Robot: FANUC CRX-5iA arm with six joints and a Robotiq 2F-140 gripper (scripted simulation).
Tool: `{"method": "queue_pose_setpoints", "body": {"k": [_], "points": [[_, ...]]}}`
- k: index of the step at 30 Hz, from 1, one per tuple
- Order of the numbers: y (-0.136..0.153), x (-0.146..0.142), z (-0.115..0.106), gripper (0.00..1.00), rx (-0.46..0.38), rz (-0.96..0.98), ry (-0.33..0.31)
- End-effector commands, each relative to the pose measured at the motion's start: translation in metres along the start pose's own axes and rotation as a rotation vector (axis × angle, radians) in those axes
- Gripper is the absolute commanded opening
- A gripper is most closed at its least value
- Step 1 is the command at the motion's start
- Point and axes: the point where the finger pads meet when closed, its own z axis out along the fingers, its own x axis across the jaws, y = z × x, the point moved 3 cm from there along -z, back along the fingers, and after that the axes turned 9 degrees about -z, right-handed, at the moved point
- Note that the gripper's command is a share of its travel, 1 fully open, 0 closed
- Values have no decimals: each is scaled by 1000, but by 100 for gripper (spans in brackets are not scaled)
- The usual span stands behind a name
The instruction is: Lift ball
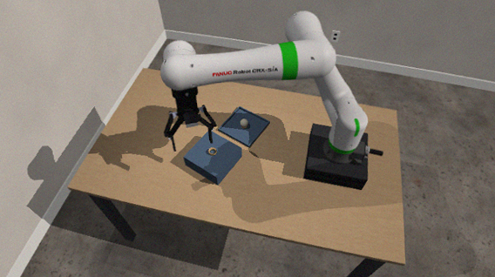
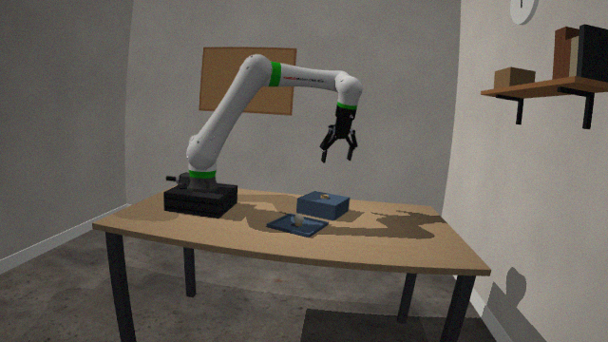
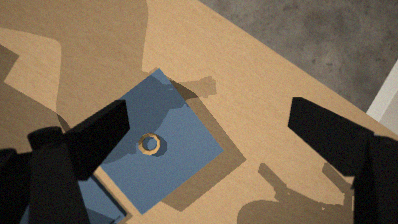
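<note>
A small pale ball (image 1: 244,122) rests in the middle of a flat blue tray (image 1: 244,128) on the table; it also shows in the exterior view (image 2: 298,219). Beside the tray stands a thicker blue block (image 1: 212,156) with an empty brass ring (image 1: 212,151) on top; the ring also shows in the wrist view (image 3: 149,144). My gripper (image 1: 192,141) (image 2: 338,155) hangs open and empty high above the table, over the block's far side, away from the ball. In the wrist view the ball is not seen.
The arm's black base (image 1: 337,157) stands at the table's right side. A wall runs close along the table's left edge (image 1: 98,123). Shelves with boxes (image 2: 546,71) hang on the wall.
</note>
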Motion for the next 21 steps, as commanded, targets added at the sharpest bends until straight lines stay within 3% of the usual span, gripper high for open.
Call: {"method": "queue_pose_setpoints", "body": {"k": [1, 3, 6, 16, 18, 21], "points": [[16, -15, -1, 100, -26, 63, 7], [39, -41, 0, 100, -57, 160, 6], [48, -51, 0, 100, -69, 196, 6], [105, -137, 4, 100, -159, 465, 8], [105, -137, 4, 100, -159, 465, 8], [123, -174, 7, 100, -194, 566, 10]]}}
